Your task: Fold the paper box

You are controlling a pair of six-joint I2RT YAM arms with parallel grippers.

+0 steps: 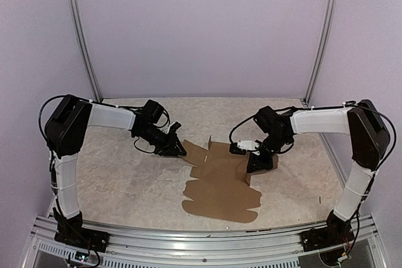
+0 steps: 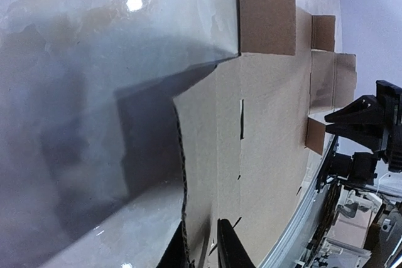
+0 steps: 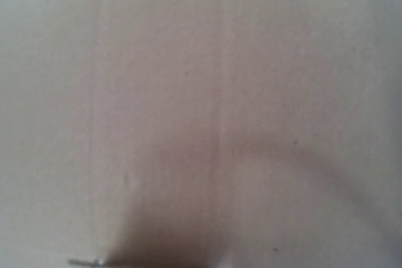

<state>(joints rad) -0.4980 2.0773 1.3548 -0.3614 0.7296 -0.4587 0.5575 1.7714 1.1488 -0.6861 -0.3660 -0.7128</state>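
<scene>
Paper box is mostly a flat sheet mid-desk, between the two arms; only the edge flaps are up. Left flap is raised off the desk, with a shadow under it in the left wrist view. Small right flap stands next to the right hand.

Left hand has a finger on each side of the left flap edge with a narrow gap between them. Can't tell if it's actually clamped. Right hand's state can't be told either: its camera shows only blurred cardboard and no fingers.

Step in hand looks like raising the side walls. To do it well:
- rotate each flap about its crease rather than dragging the sheet sideways
- keep the right hand pinning the sheet while the left one lifts
- fold slightly past vertical so the crease sets
- main risk is the corrugated card springing back or the sheet sliding
</scene>
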